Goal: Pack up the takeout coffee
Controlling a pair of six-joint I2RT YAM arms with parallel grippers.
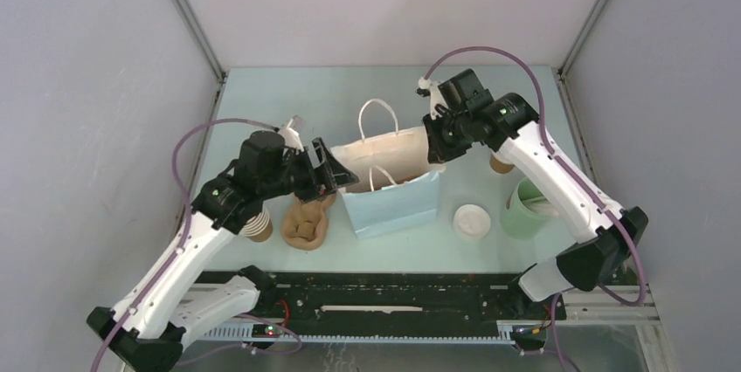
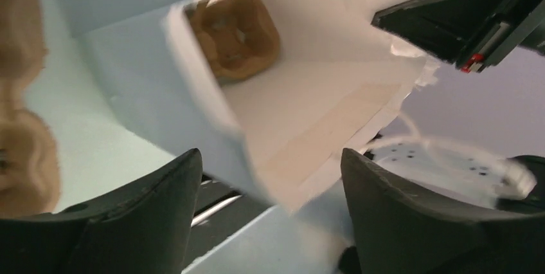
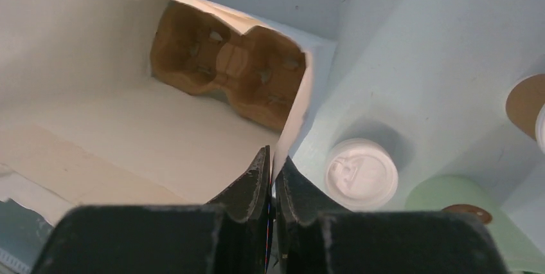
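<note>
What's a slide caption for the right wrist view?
Right gripper pinching the paper bag at its rim, cup carrier inside.

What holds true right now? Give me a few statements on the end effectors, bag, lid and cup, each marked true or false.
1. The right end effector is pinched on the paper bag at its rim. True.
2. The left end effector is clamped shut on the bag. False: it is wide open, straddling the bag's edge.
3. A brown cup carrier lies inside the bag. True.
4. The white lid sits on the takeout coffee. False: the lid lies alone on the table, beside the green cup.
5. The takeout coffee is already in the bag. False: it stands on the table to the right of the bag, partly hidden by the right arm.
</note>
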